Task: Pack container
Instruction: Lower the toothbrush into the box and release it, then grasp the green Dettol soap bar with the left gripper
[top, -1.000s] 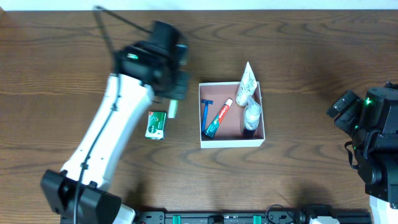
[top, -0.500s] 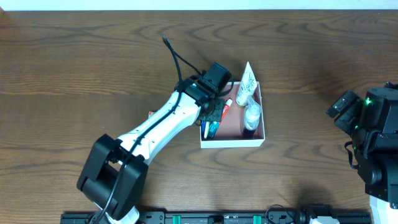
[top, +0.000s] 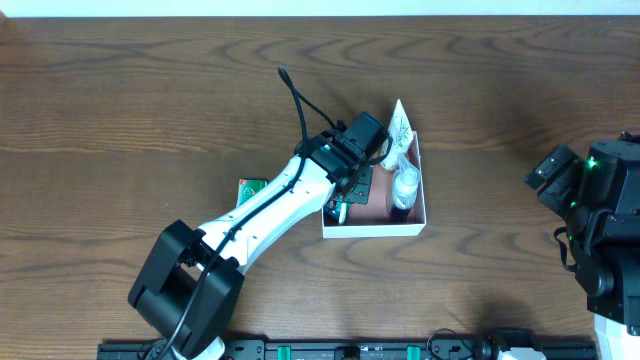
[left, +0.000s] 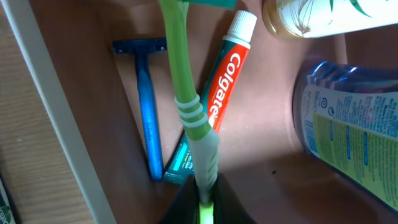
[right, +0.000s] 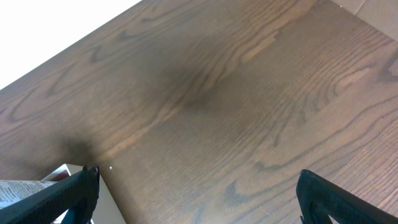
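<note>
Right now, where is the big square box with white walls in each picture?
Overhead: the shallow square white-walled container sits near the middle.
Left wrist: it fills the frame, its white wall at left.
Right wrist: only its corner shows, bottom left.
Shared landmark: the brown wooden table around it.

The dark brown, wood-grained worktop (top: 120, 90) is carrying two things directly. The container (top: 375, 230) is sitting flat a little right of the middle, its thin white walls running square to the worktop's edges. A small green packet (top: 249, 188) is lying flat to the container's left, near it but apart, and is being partly hidden by the left arm reaching over it.
</note>
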